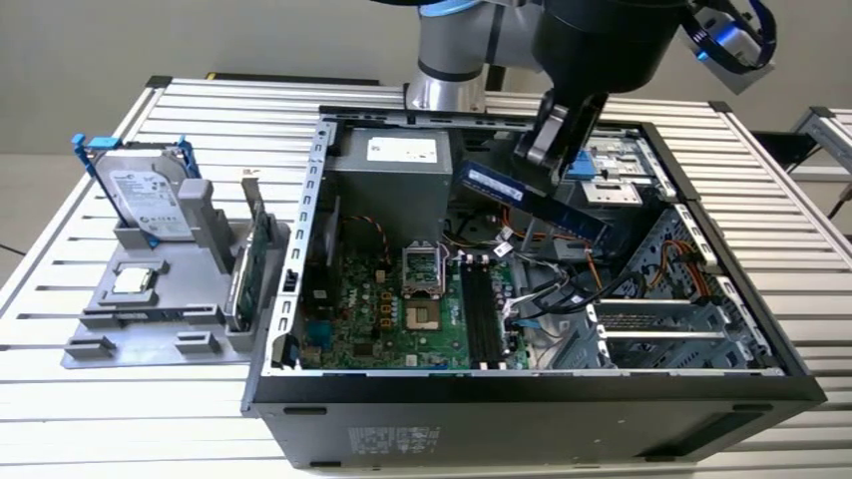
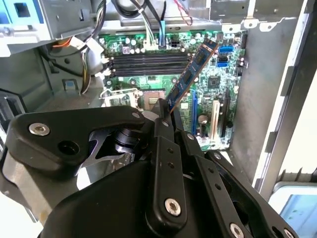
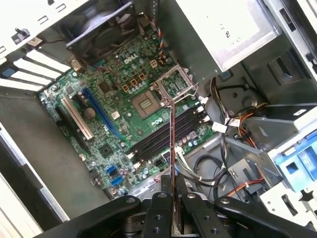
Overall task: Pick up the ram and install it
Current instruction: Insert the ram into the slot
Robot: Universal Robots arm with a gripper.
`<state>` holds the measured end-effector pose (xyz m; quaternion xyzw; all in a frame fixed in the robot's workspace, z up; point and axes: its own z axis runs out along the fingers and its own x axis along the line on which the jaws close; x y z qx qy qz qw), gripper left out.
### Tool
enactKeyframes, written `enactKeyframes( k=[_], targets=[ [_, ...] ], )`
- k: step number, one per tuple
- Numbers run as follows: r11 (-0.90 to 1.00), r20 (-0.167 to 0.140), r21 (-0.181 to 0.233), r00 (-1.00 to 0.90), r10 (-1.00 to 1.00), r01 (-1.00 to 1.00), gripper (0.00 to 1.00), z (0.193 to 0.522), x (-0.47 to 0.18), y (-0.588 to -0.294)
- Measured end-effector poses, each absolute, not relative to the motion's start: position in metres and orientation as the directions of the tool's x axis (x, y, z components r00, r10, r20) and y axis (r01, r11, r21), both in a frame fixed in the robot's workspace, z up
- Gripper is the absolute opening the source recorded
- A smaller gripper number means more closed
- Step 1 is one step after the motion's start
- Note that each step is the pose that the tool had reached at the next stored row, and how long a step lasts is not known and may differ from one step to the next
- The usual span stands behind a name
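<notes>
The ram (image 1: 533, 205) is a long dark blue-green stick held in the air inside the open computer case (image 1: 286, 299), above the motherboard (image 1: 386, 309). My gripper (image 1: 537, 166) is shut near the middle of it, and the stick slopes down toward the exterior view's right. In the second wrist view the ram (image 2: 190, 74) juts out from my gripper (image 2: 162, 113) over the black memory slots (image 2: 148, 62). In the first wrist view the ram (image 3: 172, 144) appears edge-on as a thin line rising from my gripper (image 3: 173, 191) across the memory slots (image 3: 163, 138).
Cables (image 1: 566, 289) and a drive cage (image 1: 620, 175) crowd the case near the stick. At the exterior view's left a grey holder (image 1: 147, 319) carries a silver hard drive in a blue frame (image 1: 140, 190) and a green expansion card (image 1: 246, 264). The slatted table (image 1: 80, 419) surrounds it.
</notes>
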<state>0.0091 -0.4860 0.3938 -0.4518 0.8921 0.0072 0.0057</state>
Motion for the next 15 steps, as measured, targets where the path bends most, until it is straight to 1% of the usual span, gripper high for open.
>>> enactKeyframes(
  k=[15],
  targets=[
    [0.719,-0.017,0.008,-0.719,-0.695,-0.695,0.00,0.3929,0.0100,-0.4860]
  ],
)
